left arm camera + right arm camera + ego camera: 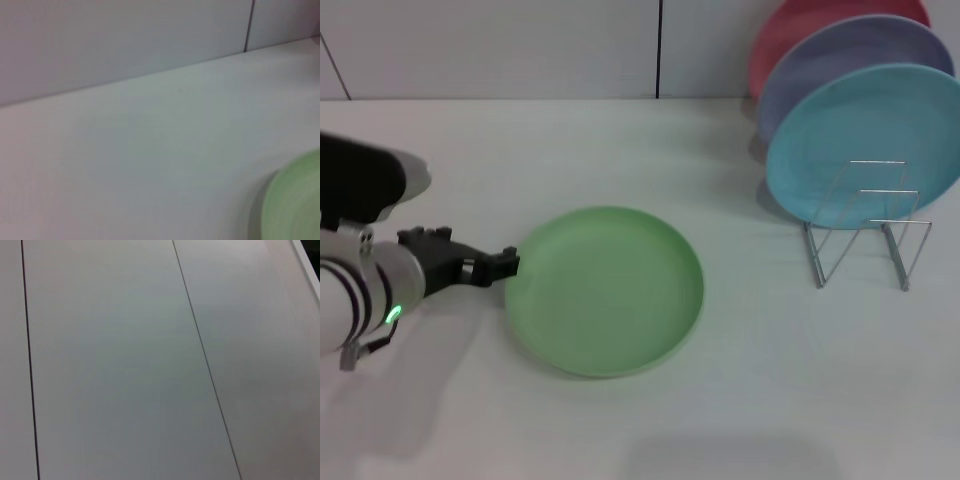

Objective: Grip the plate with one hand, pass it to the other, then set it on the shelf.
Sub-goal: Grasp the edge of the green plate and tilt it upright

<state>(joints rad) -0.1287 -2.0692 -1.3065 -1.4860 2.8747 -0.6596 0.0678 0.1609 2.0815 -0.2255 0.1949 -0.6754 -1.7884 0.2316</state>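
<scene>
On table, one green plate (pixel 605 290), three racked plates (pixel 865 140)

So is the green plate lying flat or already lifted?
Flat: the green plate rests on the table, left gripper at its rim.

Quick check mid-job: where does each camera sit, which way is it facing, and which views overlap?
Head: above, looking forward and down at the table, green plate and rack holding three plates; the left arm shows, its gripper at the plate's left rim.
Left wrist: low over the table, facing the wall; only the plate's edge shows, no gripper.
Right wrist: faces plain wall panels; none of the robot shows.
Shared: head and left wrist both see the plate.
</scene>
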